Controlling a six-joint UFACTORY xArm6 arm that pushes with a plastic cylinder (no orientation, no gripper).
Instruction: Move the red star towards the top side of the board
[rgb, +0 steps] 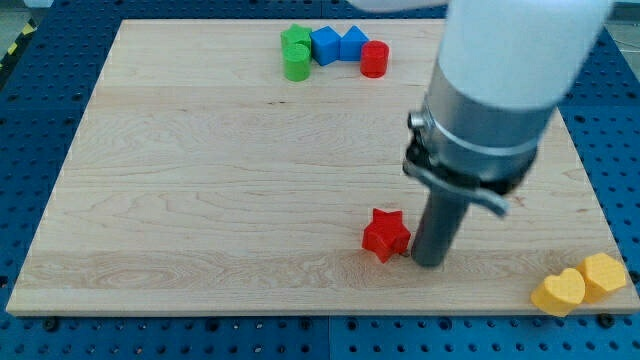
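Eight blocks lie on the wooden worktop: two green, two blue, two red and two yellow, minus nothing hidden that can be made out.

Starting at the view's left of the top cluster, a green block of unclear shape sits just behind a green cylinder, the two touching. Just to their right come a blue block, roughly cube-like, and a blue block with a peaked top, side by side. A red cylinder closes that row at its right end.

Well apart from them, near the view's bottom and right of centre, lies the red star, flat on the wood.

Just to the star's right stands the arm, a wide pale and grey body narrowing to a dark upright rod. There is no claw on this arm, so nothing opens or closes. My tip rests on the wood, beside the star's right point, touching or nearly so.

At the bottom right corner, a yellow heart and a yellow block touch.
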